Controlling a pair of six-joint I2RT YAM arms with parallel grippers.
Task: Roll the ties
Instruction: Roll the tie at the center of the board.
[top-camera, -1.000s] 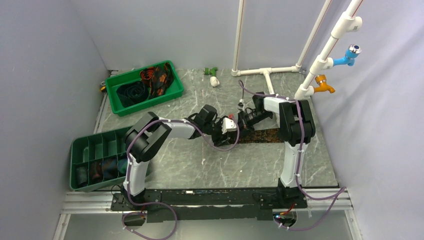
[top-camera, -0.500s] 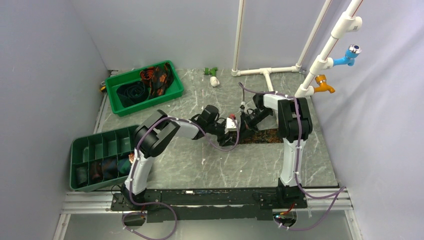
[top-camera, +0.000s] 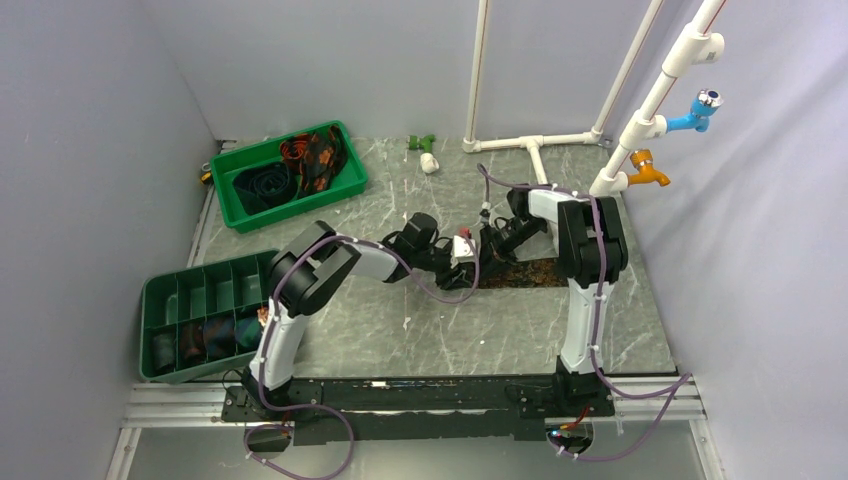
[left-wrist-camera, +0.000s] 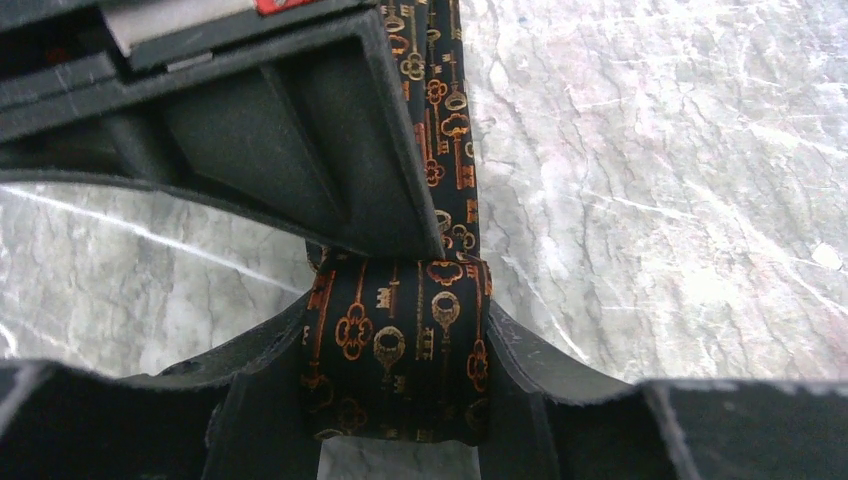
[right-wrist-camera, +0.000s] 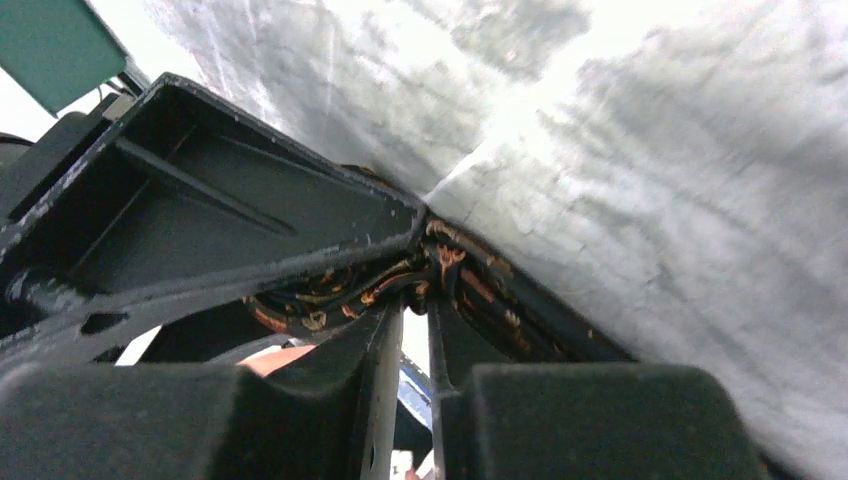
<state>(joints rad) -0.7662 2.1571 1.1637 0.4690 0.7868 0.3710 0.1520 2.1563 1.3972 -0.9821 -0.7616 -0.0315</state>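
A black tie with an orange key print (top-camera: 522, 268) lies stretched on the marble table, its left end wound into a small roll (left-wrist-camera: 395, 360). My left gripper (left-wrist-camera: 395, 335) is shut on that roll, one finger pressing each side. The unrolled strip (left-wrist-camera: 452, 120) runs away from it across the table. My right gripper (right-wrist-camera: 415, 300) meets the roll from the opposite side. Its jaws stand a thin slit apart, with a fold of the tie (right-wrist-camera: 445, 262) caught at their tips. From above, both grippers (top-camera: 478, 255) meet at mid-table and hide the roll.
A green tray (top-camera: 352, 178) at the back left holds several loose ties. A compartment tray (top-camera: 160, 300) at the left edge holds rolled ones. White pipes (top-camera: 530, 142) and a small green-white fitting (top-camera: 427, 152) stand at the back, with blue and orange taps (top-camera: 700, 108) on the right.
The left arm has swung its elbow rightward and its fingers have closed in on the roll. The right gripper's jaws have parted slightly.
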